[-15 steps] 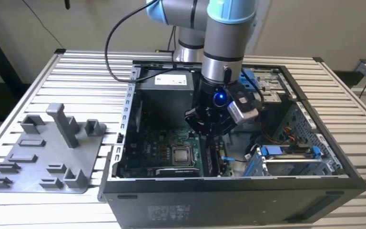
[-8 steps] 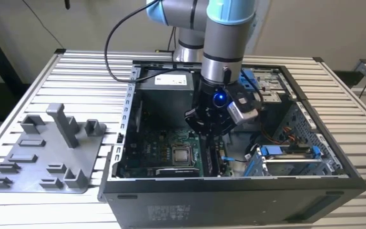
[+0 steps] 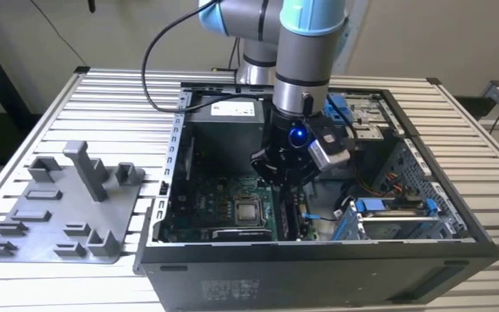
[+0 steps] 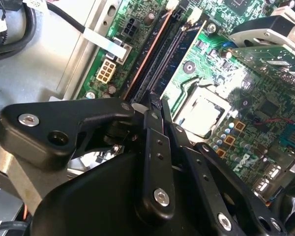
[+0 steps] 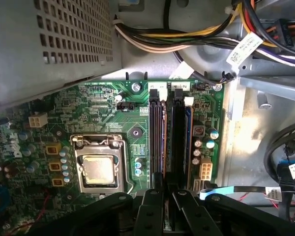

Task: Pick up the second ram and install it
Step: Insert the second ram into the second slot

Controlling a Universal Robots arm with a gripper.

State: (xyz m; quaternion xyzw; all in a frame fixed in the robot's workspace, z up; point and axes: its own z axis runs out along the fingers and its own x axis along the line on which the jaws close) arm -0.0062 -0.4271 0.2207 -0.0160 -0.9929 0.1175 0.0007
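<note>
One gripper (image 5: 165, 196) has its fingers pressed together over the motherboard's (image 5: 137, 105) slots, possibly pinching the second ram (image 5: 178, 142).

The arm (image 3: 306, 45), a grey tube with a light-blue joint cover, descends almost vertically from the top of the exterior view. Its wrist (image 3: 300, 133) carries a lit blue ring and a small grey camera block on the exterior view's right. Below it hangs the black gripper (image 3: 286, 184), pointing downward. In both wrist views the linkage bars converge and the fingers (image 4: 155, 110) stand close together, nearly parallel.
</note>
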